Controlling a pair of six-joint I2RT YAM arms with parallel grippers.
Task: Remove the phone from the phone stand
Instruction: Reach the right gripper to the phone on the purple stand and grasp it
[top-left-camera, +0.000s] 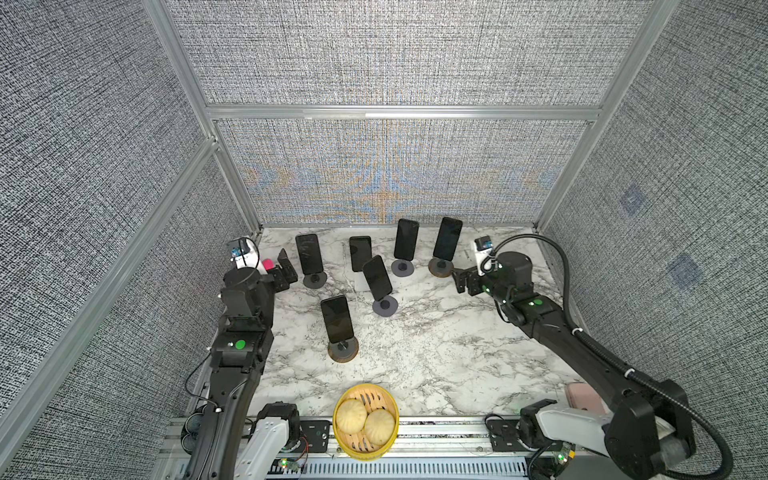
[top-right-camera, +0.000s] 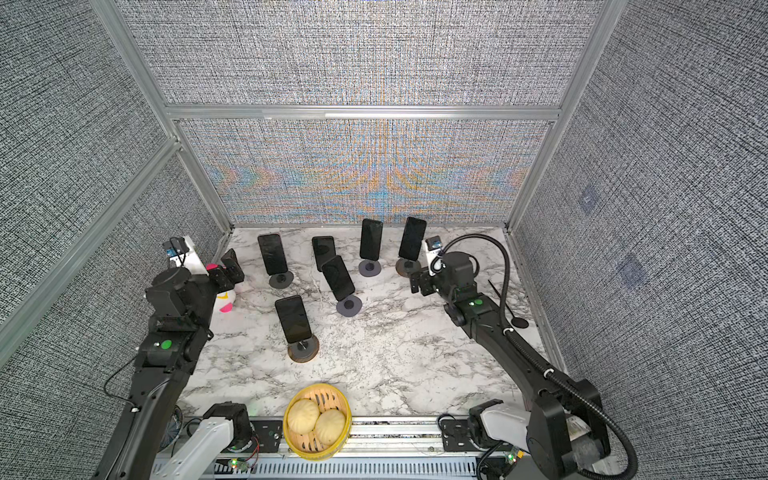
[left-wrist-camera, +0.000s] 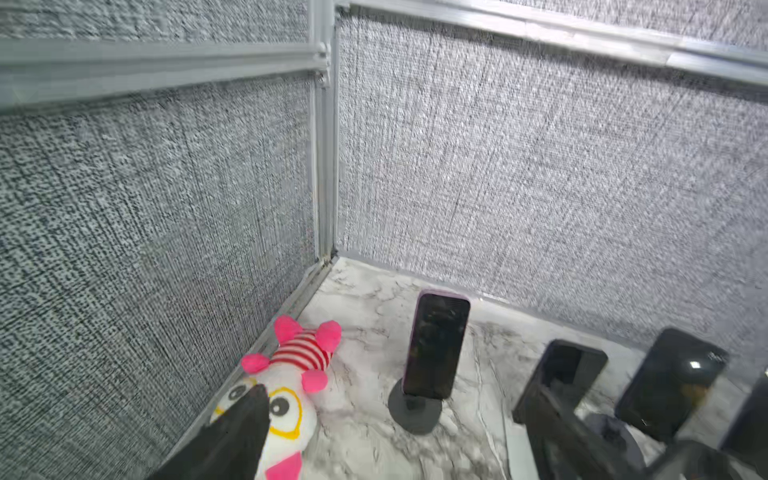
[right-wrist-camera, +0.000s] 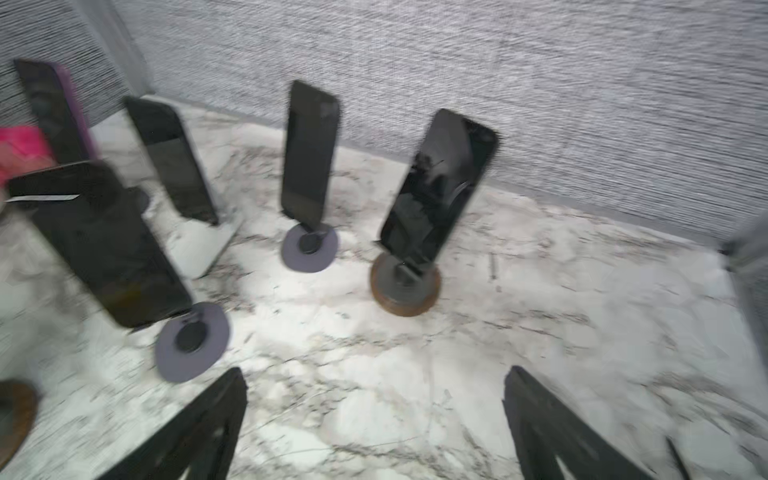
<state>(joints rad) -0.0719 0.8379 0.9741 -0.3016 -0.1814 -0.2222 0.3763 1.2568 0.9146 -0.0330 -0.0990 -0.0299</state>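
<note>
While both arms reach over the marble table (top-left-camera: 436, 357), every phone sits propped on a stand, all well beyond the steamer basket (top-left-camera: 365, 455). Beyond and left of the basket, the left gripper (top-left-camera: 286, 268) holds its jaws spread wide and empty, just beside the leftmost phone (top-left-camera: 308, 253) on its grey round stand (top-left-camera: 314, 280). Beyond and right of the basket, the right gripper (top-left-camera: 462, 280) is likewise wide open and empty, near the rightmost phone (top-left-camera: 447, 238) on its brown-edged stand (top-left-camera: 440, 268).
</note>
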